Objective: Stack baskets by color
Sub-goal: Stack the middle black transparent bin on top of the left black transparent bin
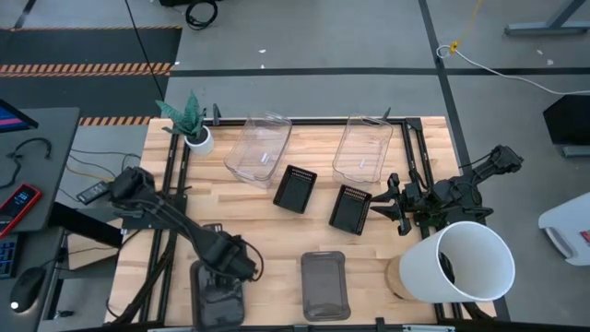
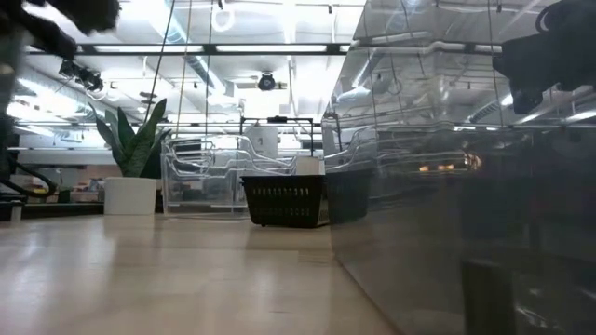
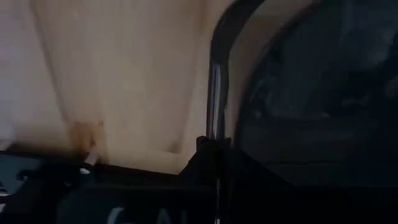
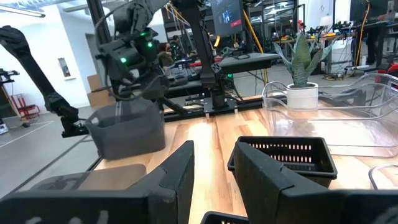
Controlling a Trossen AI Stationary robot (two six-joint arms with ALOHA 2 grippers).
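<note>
My left gripper (image 1: 229,266) is shut on a smoky dark-grey basket (image 1: 217,297) at the table's near left; the right wrist view shows the same basket (image 4: 124,134). A second smoky basket (image 1: 324,284) lies on the table to its right. Two black slotted baskets (image 1: 295,189) (image 1: 350,208) sit mid-table. Two clear baskets (image 1: 258,148) (image 1: 362,148) stand at the far edge. My right gripper (image 1: 378,201) waits open and level, just right of the nearer black basket (image 4: 283,155), with nothing between its fingers. My left gripper holds the smoky basket by the rim of its far short end (image 4: 127,107), coming from above with the fingers pointing down. In the left wrist view the rim (image 3: 214,118) runs in between the fingers. Whether the basket's bottom rests on the table, I cannot tell.
A big white bucket (image 1: 466,263) stands upright at the near right. A small plant in a white pot (image 1: 195,136) stands at the far left corner. Bare wood (image 1: 267,240) lies between the smoky baskets and the black ones.
</note>
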